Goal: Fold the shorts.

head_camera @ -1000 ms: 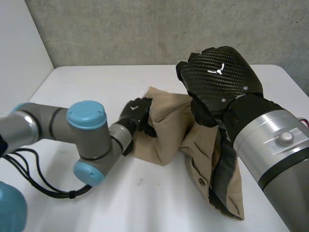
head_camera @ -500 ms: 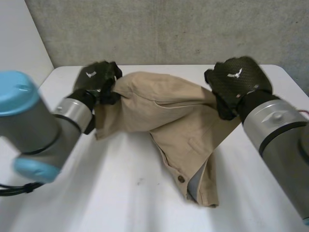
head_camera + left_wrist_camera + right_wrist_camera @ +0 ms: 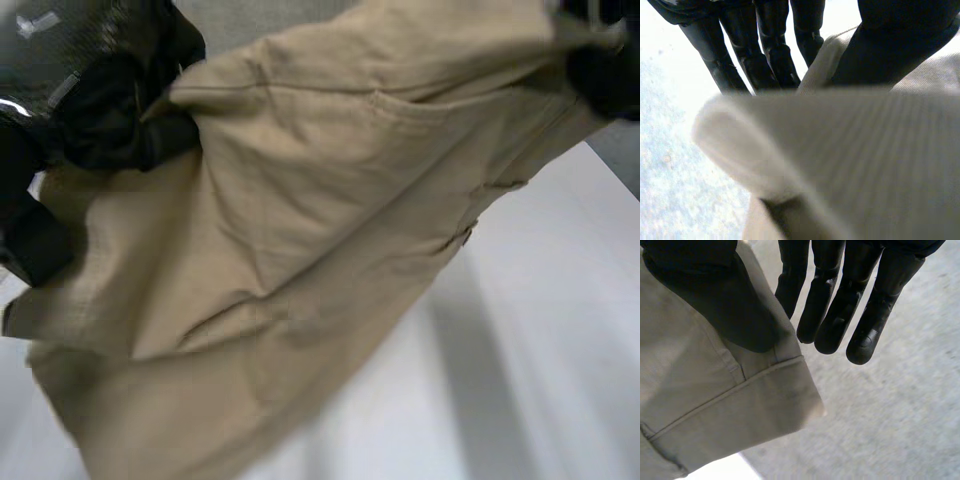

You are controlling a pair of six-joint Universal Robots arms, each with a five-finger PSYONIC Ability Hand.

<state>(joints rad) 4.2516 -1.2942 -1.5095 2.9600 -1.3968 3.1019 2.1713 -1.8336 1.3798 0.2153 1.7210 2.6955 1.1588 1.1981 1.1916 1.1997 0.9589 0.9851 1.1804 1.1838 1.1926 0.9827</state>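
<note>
The tan shorts [image 3: 330, 200] hang spread in the air between my two hands, close in front of the head camera. My left hand [image 3: 90, 90] holds their upper left edge. In the left wrist view its thumb [image 3: 890, 45] presses a fold of the shorts [image 3: 865, 160] against the fingers [image 3: 770, 45]. My right hand [image 3: 605, 75] holds the upper right corner. In the right wrist view its thumb [image 3: 715, 295] pins the hemmed corner of the shorts [image 3: 715, 405], with the fingers [image 3: 865, 315] straight and in plain view to the right of the cloth. The lower part of the shorts droops to the lower left.
The white table [image 3: 540, 350] lies below and to the right of the hanging cloth. A grey wall [image 3: 260, 15] stands behind it.
Both hands have risen and moved apart, lifting the shorts off the table and stretching them out near the camera. The left hand has closed on the cloth edge.
</note>
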